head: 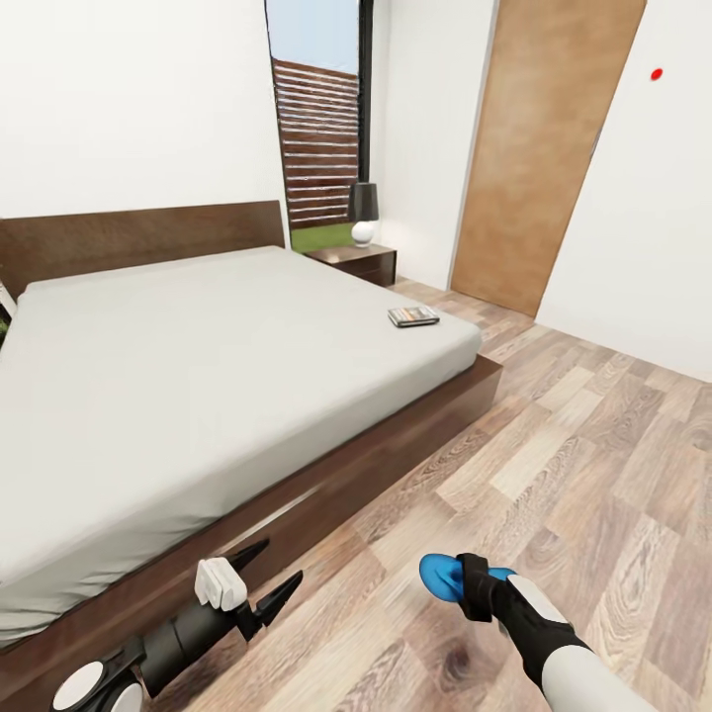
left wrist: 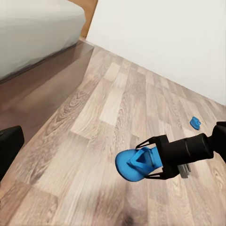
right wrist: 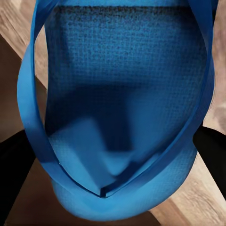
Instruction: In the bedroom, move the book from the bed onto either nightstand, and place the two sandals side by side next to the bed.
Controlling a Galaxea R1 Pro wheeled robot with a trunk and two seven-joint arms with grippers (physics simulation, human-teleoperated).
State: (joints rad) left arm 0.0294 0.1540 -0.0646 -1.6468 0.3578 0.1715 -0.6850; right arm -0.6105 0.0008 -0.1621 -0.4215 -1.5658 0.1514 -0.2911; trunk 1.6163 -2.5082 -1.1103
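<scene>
My right fingers (head: 473, 583) are gripping a sandal (head: 440, 577) low in the frame, holding it above the floor (head: 593, 445), while my left fingers (head: 265, 583) are spreading wide and empty at lower left, just beside the bed (head: 198, 376). The book (head: 413, 316) is lying near the bed's right corner, right of centre. The second sandal (left wrist: 196, 123) is lying on the floor, well apart from the first.

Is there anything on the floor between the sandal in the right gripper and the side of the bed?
Nothing visible. The sandal is held by the right gripper, and bare wood floor reaches the bed.
</scene>
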